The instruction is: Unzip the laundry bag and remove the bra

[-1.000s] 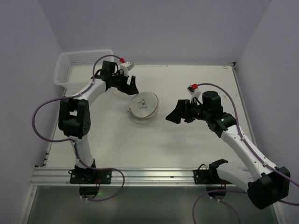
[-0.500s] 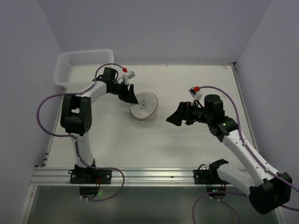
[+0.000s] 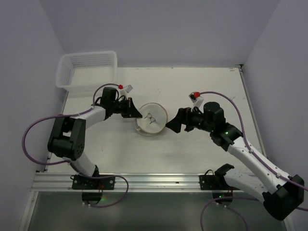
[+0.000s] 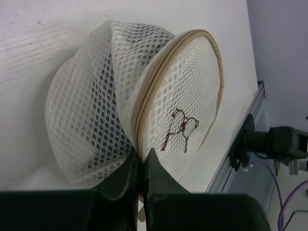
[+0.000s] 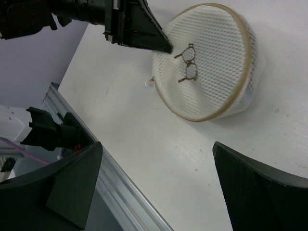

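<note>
So, far left: a white plastic basket (image 3: 89, 54) sat in the back left corner of the table (image 3: 207, 86), close behind the left arm.
Left gripper (image 3: 137, 114): its jaws were squeezed tight together on the beige rim at the left side of the laundry bag (image 3: 152, 119).
Laundry bag: it lay near the middle of the table, tilted up, with the little bra drawing on its face. The zip looked closed where it showed.
Right gripper (image 3: 174, 126): it hung just right of the bag with its jaws spread wide, holding nothing.
Open room: bare table lay behind the bag and in front of it.
Edges: a metal rail (image 3: 154, 180) ran along the near edge. Walls stood at the left, back and right.
In the way: the left gripper blocked the bag's left side, and the right gripper faced its right side.
</note>
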